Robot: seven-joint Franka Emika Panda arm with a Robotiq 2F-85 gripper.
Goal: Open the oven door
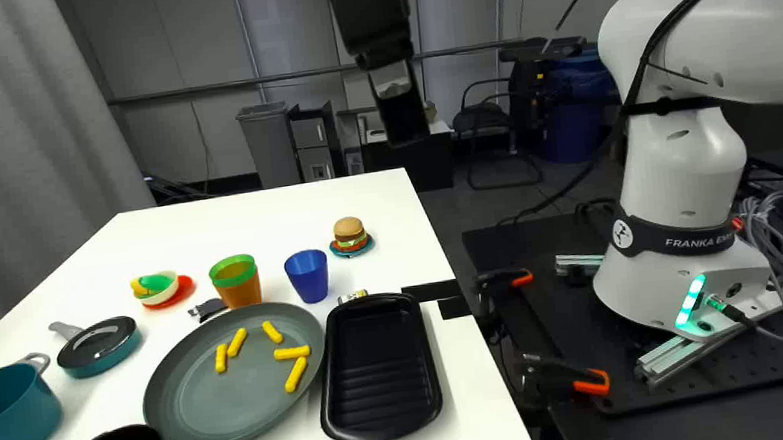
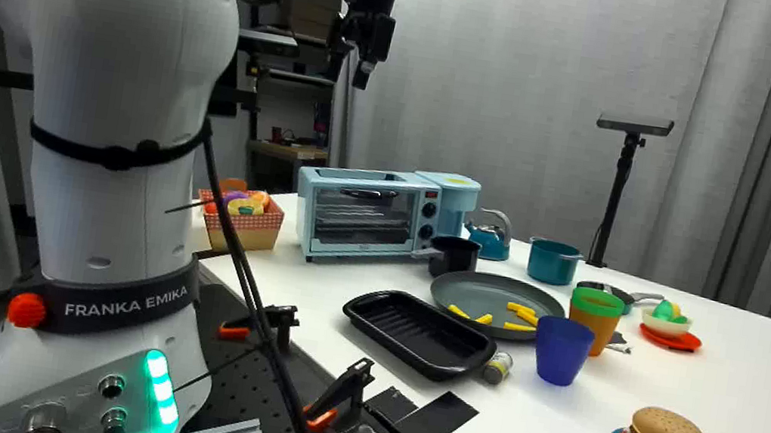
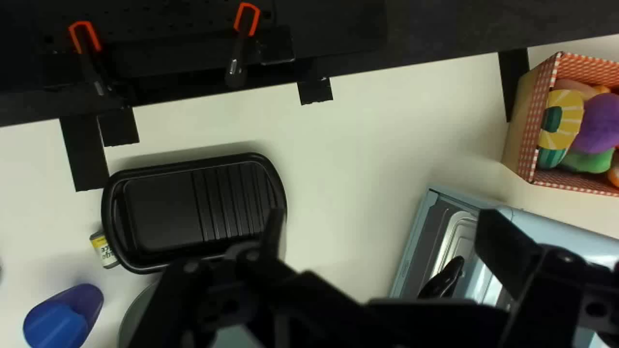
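On the white tabletop (image 2: 313,288), mid-frame, the oven door (image 2: 363,222) stands closed, its opening undone; my end effector (image 3: 382,227) hangs spread wide.

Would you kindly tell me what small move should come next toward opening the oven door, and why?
I'd probably ease the open jaws down and sideways toward the black handle: in an exterior view the oven door looks shut and the empty jaws hang well above its level, while in the wrist view the handle appears off-center between them.
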